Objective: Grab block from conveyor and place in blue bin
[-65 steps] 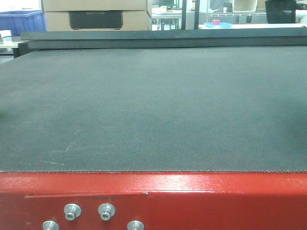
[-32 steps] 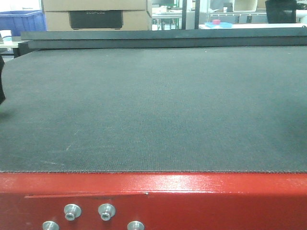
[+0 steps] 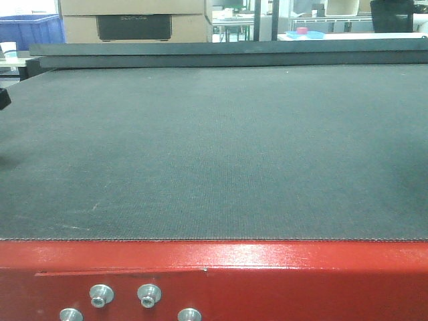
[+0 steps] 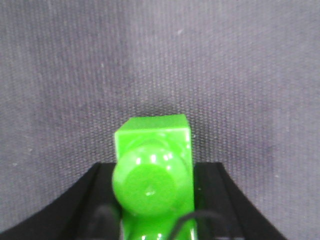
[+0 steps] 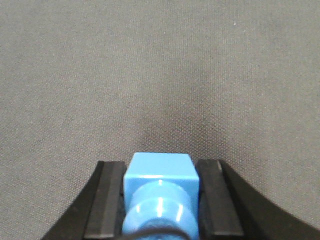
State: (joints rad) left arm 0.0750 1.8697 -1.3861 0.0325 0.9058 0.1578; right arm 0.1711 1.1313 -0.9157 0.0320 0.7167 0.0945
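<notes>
The conveyor's dark grey-green belt (image 3: 214, 147) fills the front view, with its red frame (image 3: 267, 281) and silver bolts along the front edge. No block lies on the belt in that view. My left gripper (image 4: 154, 172) is shut on a green block (image 4: 155, 137) with a round stud, held above the belt (image 4: 160, 60). My right gripper (image 5: 160, 175) is shut on a blue block (image 5: 160, 172), held above the belt (image 5: 160, 75). A blue bin (image 3: 30, 30) stands in the far left background behind the conveyor.
A black arm part (image 3: 3, 99) pokes in at the belt's left edge. Cardboard boxes (image 3: 134, 20) stand behind the conveyor's back rail (image 3: 227, 50). A small blue tray with a pink thing (image 3: 304, 32) sits on a far table.
A black arm part came in at the left edge of the front view and has risen a little. The belt otherwise looks the same.
</notes>
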